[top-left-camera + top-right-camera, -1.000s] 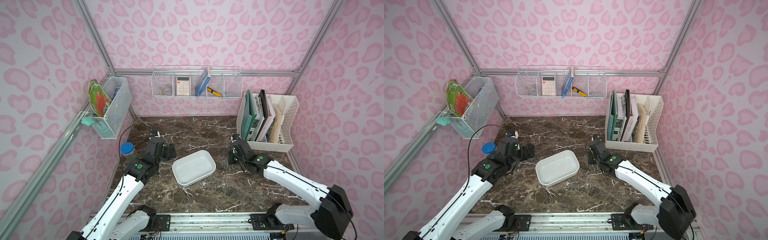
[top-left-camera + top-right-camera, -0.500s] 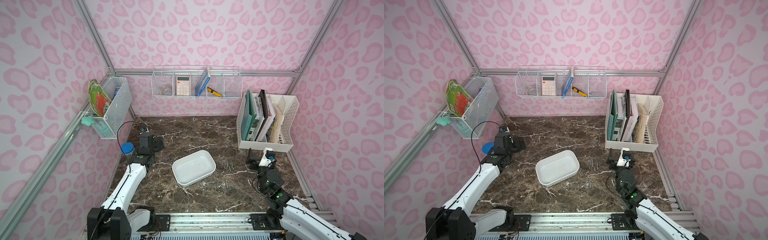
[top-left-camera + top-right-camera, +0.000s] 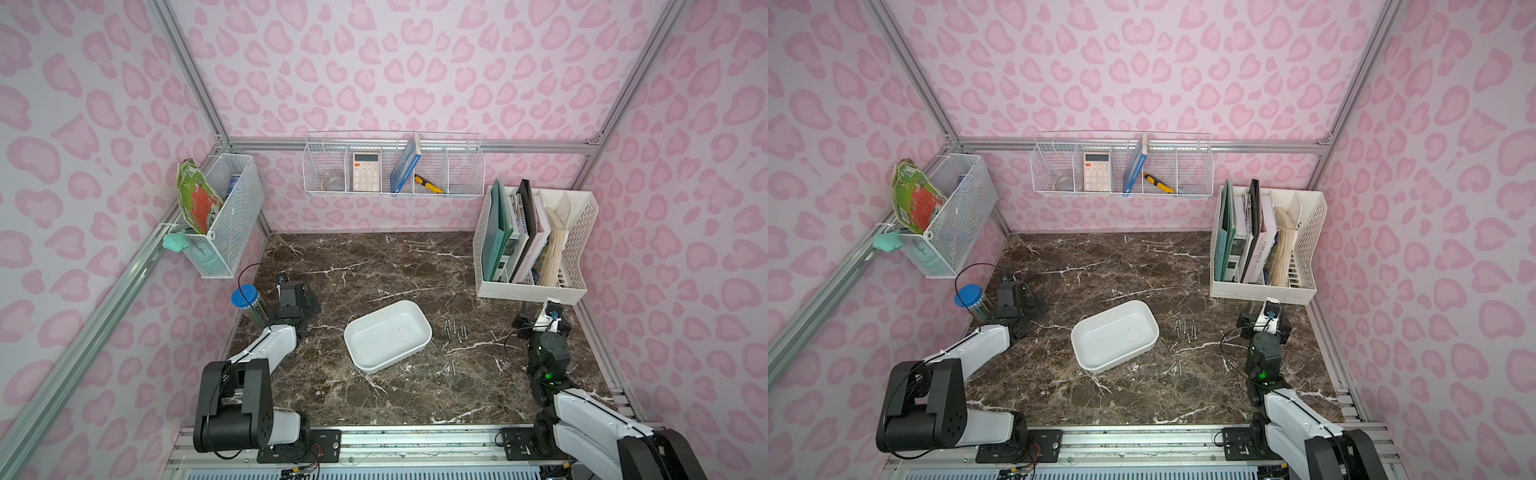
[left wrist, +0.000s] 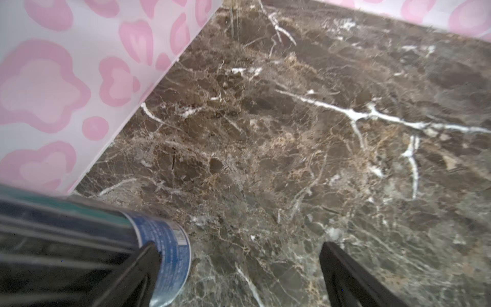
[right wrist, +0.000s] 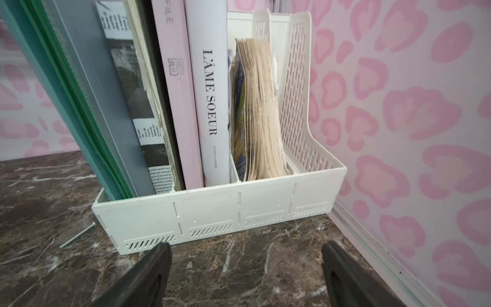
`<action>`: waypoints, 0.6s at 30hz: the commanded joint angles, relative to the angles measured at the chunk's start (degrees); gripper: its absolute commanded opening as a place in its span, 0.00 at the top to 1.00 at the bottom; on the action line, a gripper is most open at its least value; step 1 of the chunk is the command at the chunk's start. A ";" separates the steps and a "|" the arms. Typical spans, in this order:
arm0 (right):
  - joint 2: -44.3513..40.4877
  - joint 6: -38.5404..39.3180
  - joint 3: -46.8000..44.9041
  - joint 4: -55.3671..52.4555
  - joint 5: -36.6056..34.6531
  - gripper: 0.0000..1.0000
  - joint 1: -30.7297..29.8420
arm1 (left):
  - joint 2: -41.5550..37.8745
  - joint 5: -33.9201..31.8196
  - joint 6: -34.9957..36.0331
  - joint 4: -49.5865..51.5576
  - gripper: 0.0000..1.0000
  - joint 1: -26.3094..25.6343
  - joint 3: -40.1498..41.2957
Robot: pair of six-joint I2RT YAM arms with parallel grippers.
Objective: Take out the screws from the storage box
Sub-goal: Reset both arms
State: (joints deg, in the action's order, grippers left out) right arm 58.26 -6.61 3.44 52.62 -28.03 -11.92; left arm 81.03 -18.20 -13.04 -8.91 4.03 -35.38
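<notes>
The storage box [image 3: 387,336] [image 3: 1115,335], a shallow white tray, lies mid-table at a slant, and I see no screw inside it. Several screws [image 3: 454,331] [image 3: 1185,330] lie loose on the marble just right of it, and two more screws [image 3: 449,366] nearer the front. Another screw [image 5: 77,235] lies by the file organizer's corner. My left gripper [image 3: 297,293] [image 4: 239,247] is open and empty near the left wall. My right gripper [image 3: 540,319] [image 5: 246,245] is open and empty in front of the organizer.
A blue-lidded can [image 3: 247,303] [image 4: 164,255] stands against the left wall, right beside my left finger. The white file organizer [image 3: 532,291] [image 5: 218,212] full of books fills the back right. Wire baskets [image 3: 224,216] [image 3: 392,166] hang on the walls.
My right arm has drawn back from the spot right of the tray to the organizer's front, and its jaws have opened. My left arm has pulled back from the tray to the left wall.
</notes>
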 commanded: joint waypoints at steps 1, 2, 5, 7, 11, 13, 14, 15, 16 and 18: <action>5.78 1.26 0.62 8.68 2.61 0.06 0.62 | 0.95 2.72 1.32 -5.34 0.02 0.27 0.62; 7.98 1.50 0.63 10.26 2.84 0.06 0.90 | 0.61 4.59 2.39 -7.60 0.02 0.20 1.60; 12.09 1.49 1.89 13.38 3.60 0.04 2.51 | 0.01 5.20 3.29 -12.63 0.02 0.27 3.61; 13.91 1.35 2.10 15.68 7.52 0.04 4.71 | -0.32 5.50 3.75 -14.48 0.02 0.35 4.48; 17.53 -0.40 3.19 19.51 14.97 0.02 9.66 | -0.79 6.44 5.45 -21.13 0.02 1.04 7.13; 18.22 -0.77 5.03 16.81 18.39 0.01 11.66 | -0.30 7.16 5.66 -24.75 0.02 1.49 8.29; 18.97 -0.77 5.49 16.84 20.24 0.01 12.70 | 0.64 8.62 4.98 -28.64 0.02 2.12 9.93; 19.69 -0.84 5.84 17.21 21.29 0.01 13.40 | 2.16 9.95 4.61 -32.50 0.02 2.72 11.38; 20.32 -0.82 6.12 17.55 22.18 0.01 14.13 | 4.03 10.72 4.56 -36.22 0.02 2.97 12.54; 21.46 -0.20 5.77 18.95 23.93 0.01 15.01 | 7.73 11.25 5.70 -41.63 0.02 2.93 13.12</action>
State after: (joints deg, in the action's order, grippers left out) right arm 78.61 -6.81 9.06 68.23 -9.52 2.15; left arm 85.82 -9.52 -8.62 -38.39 6.83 -23.05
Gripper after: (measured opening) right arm 0.988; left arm 0.983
